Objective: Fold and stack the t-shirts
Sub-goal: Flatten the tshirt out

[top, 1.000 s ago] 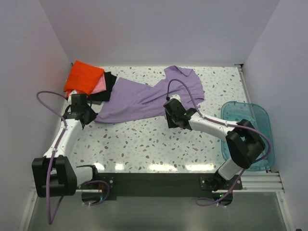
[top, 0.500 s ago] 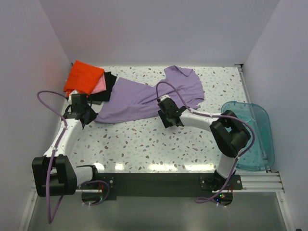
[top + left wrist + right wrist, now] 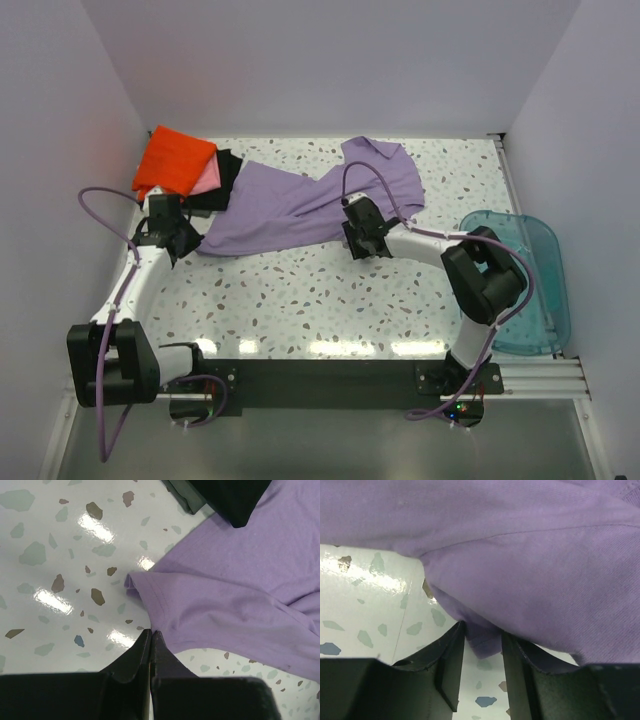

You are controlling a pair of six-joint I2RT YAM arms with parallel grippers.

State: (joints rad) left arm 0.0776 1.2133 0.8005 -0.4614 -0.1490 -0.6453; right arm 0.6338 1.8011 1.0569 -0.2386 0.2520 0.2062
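The lavender t-shirt (image 3: 300,205) lies crumpled in a diagonal band across the far half of the table. It also fills much of the left wrist view (image 3: 240,590) and the right wrist view (image 3: 520,555). My left gripper (image 3: 180,240) (image 3: 151,631) is shut, its tips touching the hem at the shirt's near-left corner; whether cloth is nipped does not show. My right gripper (image 3: 356,238) (image 3: 482,630) is closing on a fold of the shirt's near edge. The orange (image 3: 175,160), pink (image 3: 207,180) and black (image 3: 226,185) shirts lie stacked at the far left, the lavender cloth beside the black one (image 3: 230,500).
A translucent teal bin (image 3: 520,270) sits at the right edge of the table beside the right arm's elbow. White walls close in the table on the left, far and right sides. Speckled tabletop (image 3: 300,300) lies between the shirt and the arm bases.
The right gripper slid left along the shirt's near edge, then came back right and slightly farther away; its elbow swung inward from over the bin. The left arm and shirt stayed put.
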